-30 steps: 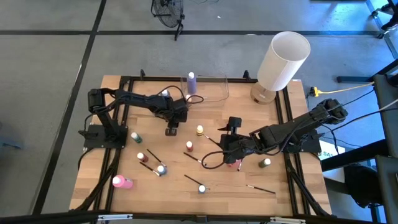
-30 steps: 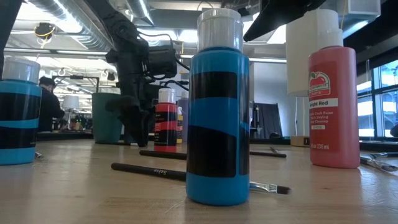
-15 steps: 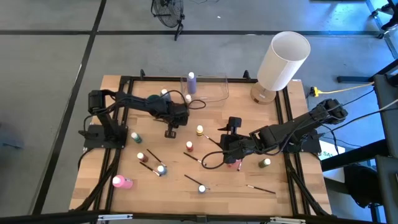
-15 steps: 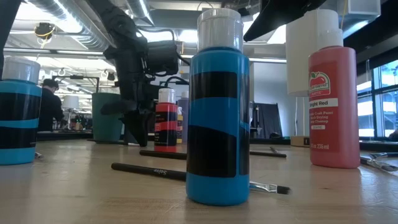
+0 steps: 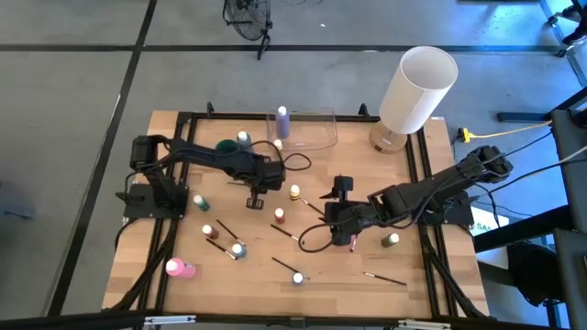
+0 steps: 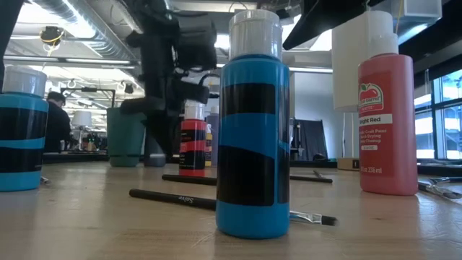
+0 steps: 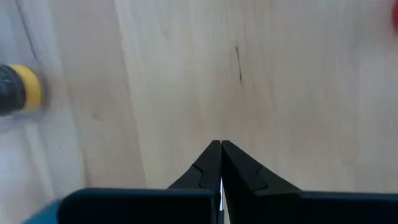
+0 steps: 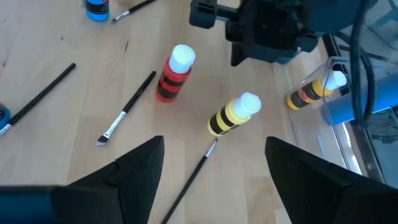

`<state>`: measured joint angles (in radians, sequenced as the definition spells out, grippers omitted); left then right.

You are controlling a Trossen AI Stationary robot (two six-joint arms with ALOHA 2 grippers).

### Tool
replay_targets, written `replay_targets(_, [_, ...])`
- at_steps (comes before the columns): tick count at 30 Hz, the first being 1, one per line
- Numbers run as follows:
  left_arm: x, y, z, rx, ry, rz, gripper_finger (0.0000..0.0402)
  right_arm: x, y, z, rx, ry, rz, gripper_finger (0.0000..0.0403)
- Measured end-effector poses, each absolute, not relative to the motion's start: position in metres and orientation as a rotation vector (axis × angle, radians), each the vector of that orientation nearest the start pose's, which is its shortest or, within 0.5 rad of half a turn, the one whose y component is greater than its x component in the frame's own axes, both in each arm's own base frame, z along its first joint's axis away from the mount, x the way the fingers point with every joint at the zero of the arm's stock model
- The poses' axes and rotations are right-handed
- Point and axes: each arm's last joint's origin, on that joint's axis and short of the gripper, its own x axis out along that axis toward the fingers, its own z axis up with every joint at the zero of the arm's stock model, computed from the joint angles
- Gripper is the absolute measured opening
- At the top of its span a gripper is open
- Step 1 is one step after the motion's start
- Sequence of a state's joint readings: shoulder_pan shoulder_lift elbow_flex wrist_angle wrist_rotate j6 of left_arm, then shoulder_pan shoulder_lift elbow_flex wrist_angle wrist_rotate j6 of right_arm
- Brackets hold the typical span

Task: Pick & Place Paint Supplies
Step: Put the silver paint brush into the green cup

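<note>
My left end effector (image 5: 258,200) hangs over the middle of the wooden worktop (image 5: 183,234), its fingers (image 7: 219,163) pressed together on nothing, with bare wood under the tips. Just beside it towards the right edge stands the yellow paint bottle with dark bands and a pale cap (image 8: 234,115), and a little nearer the front the red banded paint bottle (image 8: 173,73). My right end effector (image 5: 339,194) sits right of centre with its fingers spread wide and empty; a thin dark-handled paintbrush (image 8: 127,107) lies between the two bottles ahead of it.

Room is tight around the centre. More paint bottles and brushes are scattered towards the front edge, a pink bottle (image 5: 180,268) lies on its side near the front-left corner, and a green bottle (image 5: 392,240) stands close to the right edge. At the back edge sits the clear rectangular plastic container (image 5: 316,131) with a lilac bottle (image 5: 282,121) in it. A large white cylinder (image 5: 417,90) fills the back-right corner.
</note>
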<state>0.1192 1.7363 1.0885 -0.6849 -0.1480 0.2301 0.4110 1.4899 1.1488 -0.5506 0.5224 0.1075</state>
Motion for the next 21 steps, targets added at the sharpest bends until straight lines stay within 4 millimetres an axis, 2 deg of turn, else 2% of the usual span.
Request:
replay_targets(10, [0.320,0.013,0.203,0.372,1.430,0.145,0.0002,0.287,0.110,0.268,-0.296,0.796,-0.147,0.0284])
replay_targets(16, [0.323,-0.006,0.246,0.412,1.305,0.130,0.0002,0.287,0.109,0.268,-0.298,0.800,-0.147,0.0284])
replay_targets(21, [0.304,-0.018,0.296,0.466,1.126,0.124,0.0002,0.287,0.109,0.268,-0.293,0.804,-0.151,0.0284])
